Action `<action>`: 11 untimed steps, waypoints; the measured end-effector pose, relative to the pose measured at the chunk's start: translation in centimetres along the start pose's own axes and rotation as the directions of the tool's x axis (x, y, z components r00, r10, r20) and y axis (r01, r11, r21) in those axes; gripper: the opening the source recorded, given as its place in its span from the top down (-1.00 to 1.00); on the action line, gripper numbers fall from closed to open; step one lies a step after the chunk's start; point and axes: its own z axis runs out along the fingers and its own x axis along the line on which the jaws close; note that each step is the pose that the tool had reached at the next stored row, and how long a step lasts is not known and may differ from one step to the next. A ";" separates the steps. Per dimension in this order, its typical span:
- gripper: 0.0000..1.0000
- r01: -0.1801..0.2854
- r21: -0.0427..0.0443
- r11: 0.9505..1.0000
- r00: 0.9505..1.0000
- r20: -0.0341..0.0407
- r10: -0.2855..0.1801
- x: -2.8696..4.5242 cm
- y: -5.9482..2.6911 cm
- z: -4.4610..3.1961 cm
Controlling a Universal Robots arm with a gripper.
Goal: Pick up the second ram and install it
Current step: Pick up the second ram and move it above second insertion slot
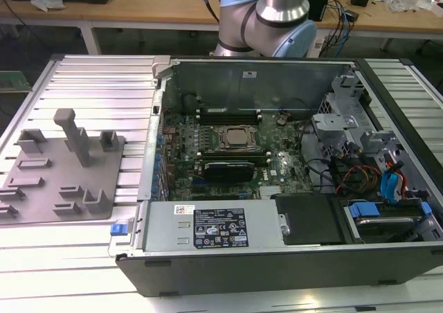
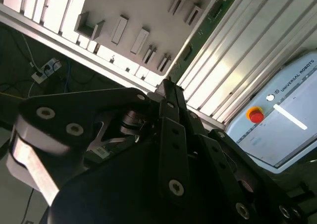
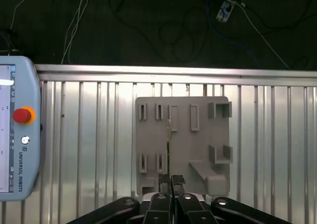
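A grey plastic fixture plate with upright posts (image 1: 41, 202) lies on a ribbed aluminium table (image 1: 104, 77), to the exterior view's left of an open black computer case (image 1: 277, 264). In the first wrist view the second ram (image 3: 169, 140), a thin green circuit-board stick, sits above the plate, clamped in the gripper (image 3: 171, 178).

We found the second ram (image 3: 169, 144) edge-on in the first wrist view, a thin line whose chips we could not make out. Its near end was hidden between the fingers (image 3: 178, 180). In the second wrist view that end ran behind a finger. The teach pendant (image 3: 15, 135) was cut off by the picture's edge in both wrist views. In the exterior view the arm (image 1: 277, 8) was cut off at the top, and the grey fixture plate (image 1: 62, 181) at the exterior view's left.
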 end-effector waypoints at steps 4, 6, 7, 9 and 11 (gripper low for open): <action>0.82 0.000 0.000 1.000 1.000 0.000 0.000 0.03 -1.85 -0.09; 0.82 0.000 0.000 1.000 1.000 0.000 0.000 0.04 -2.41 -0.12; 0.82 0.000 0.000 1.000 1.000 0.000 0.000 0.05 -2.81 -0.13; 0.82 0.000 0.000 1.000 1.000 0.000 0.000 0.06 -3.24 -0.16; 0.82 0.000 0.000 1.000 1.000 0.000 0.000 0.07 -3.90 -0.19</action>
